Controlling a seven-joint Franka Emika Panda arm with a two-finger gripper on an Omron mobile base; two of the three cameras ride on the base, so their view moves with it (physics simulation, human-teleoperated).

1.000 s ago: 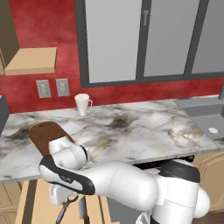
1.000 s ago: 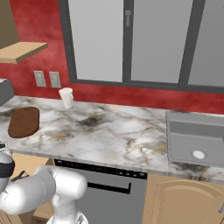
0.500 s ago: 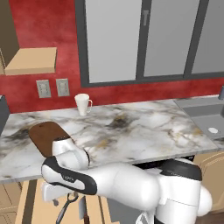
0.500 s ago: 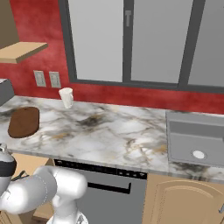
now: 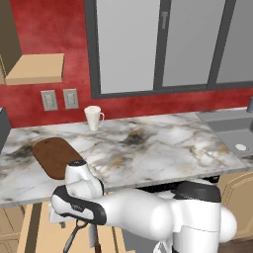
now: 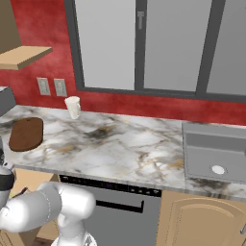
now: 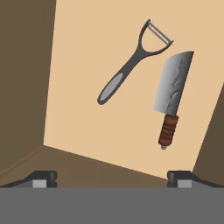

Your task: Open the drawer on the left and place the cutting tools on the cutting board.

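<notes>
The drawer (image 7: 83, 52) stands open below the counter's left end, its tan floor (image 5: 42, 232) in sight. Two cutting tools lie side by side in it. One is a dark grey peeler (image 7: 131, 63) with a Y-shaped head. The other is a short silver-bladed knife (image 7: 172, 98) with a reddish-brown handle. My gripper (image 7: 111, 179) hangs above the drawer, open, with nothing between its fingertips (image 7: 41, 178) and clear of both tools. From the left base view the peeler (image 5: 74, 236) and the knife handle (image 5: 97, 243) peek out under my hand. The dark brown oval cutting board (image 5: 54, 155) (image 6: 26, 133) lies on the counter's left end.
A white mug (image 5: 93, 117) stands behind the board near the wall. The dark dishwasher front (image 6: 120, 206) is right of the drawer, and a sink (image 6: 216, 153) is at the counter's right end. My arm (image 5: 138, 212) reaches over the drawer's right side.
My hand has shifted slightly over the open drawer. The jaws stay wide apart and the tools have not moved.
</notes>
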